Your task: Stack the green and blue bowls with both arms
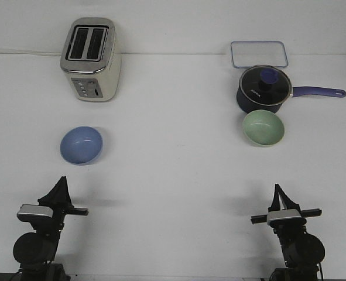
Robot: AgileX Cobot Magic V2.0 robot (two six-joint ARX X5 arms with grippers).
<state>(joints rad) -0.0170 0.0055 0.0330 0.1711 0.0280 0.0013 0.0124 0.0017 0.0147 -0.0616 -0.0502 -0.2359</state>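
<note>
The job looks like it has not started yet. The blue bowl [81, 145] sits on the white tabletop [173, 175], a little way ahead of the left claw [60, 186]. The green bowl [263, 128] sits ahead of the right claw [277, 192], far from the blue one. Neither claw touches or holds a bowl. Each claw comes to a point, so both look pressed together with nothing in them. Both bowls look empty inside. Just behind the green bowl, touching or almost touching it, is a dark pot [261, 91] with its lid on, so I cannot see inside it. All the stacking is left to do.
</note>
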